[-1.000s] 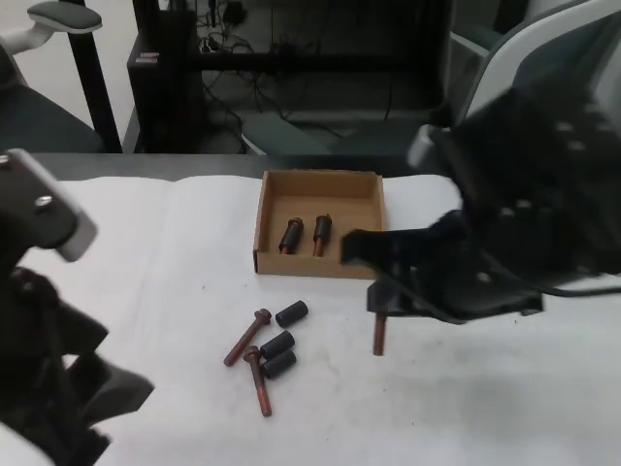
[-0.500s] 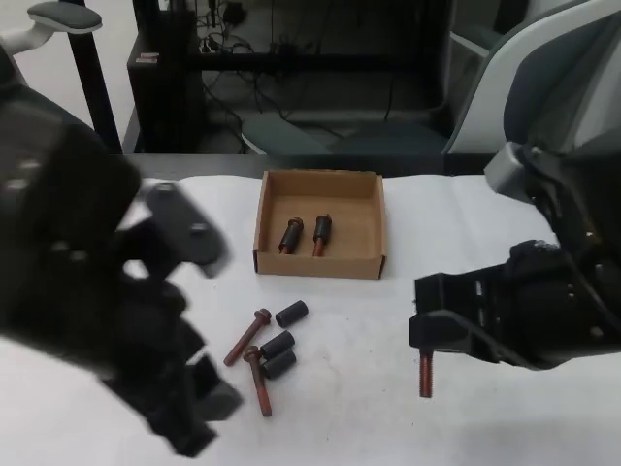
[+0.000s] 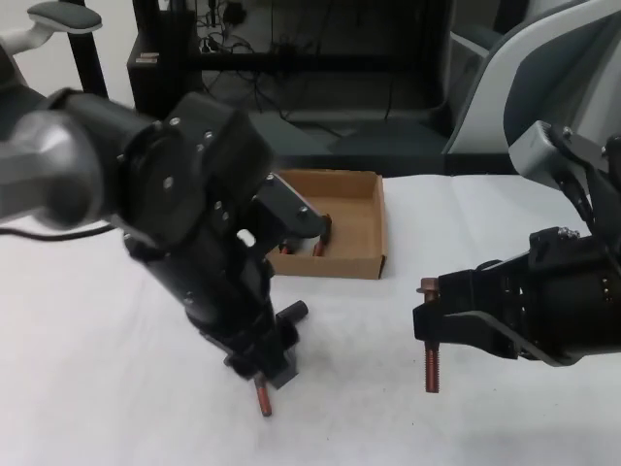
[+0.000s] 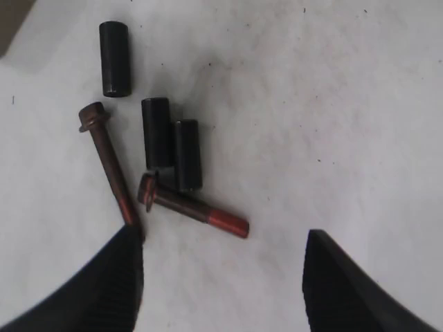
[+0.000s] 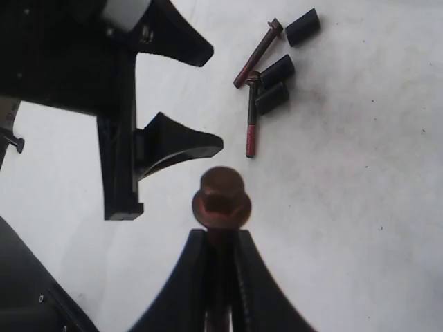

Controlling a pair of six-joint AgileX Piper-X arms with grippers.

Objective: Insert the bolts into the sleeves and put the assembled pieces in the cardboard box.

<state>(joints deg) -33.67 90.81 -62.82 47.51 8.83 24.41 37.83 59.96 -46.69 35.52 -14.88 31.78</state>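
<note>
Your left claw [image 4: 223,238] hangs wide open and empty just over the 3 sleeves [image 4: 158,131] lying flat on the bench [image 4: 332,104]; your right claw [image 5: 220,277], clamped on an upright bolt [image 5: 221,200], sits well to their right

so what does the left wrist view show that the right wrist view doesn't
Left wrist view, not the right: what looks like a corner of the cardboard box. Right wrist view, not the left: the right gripper shut on a bolt. Both: the open left gripper, two loose bolts and three sleeves on the white cloth.
</note>
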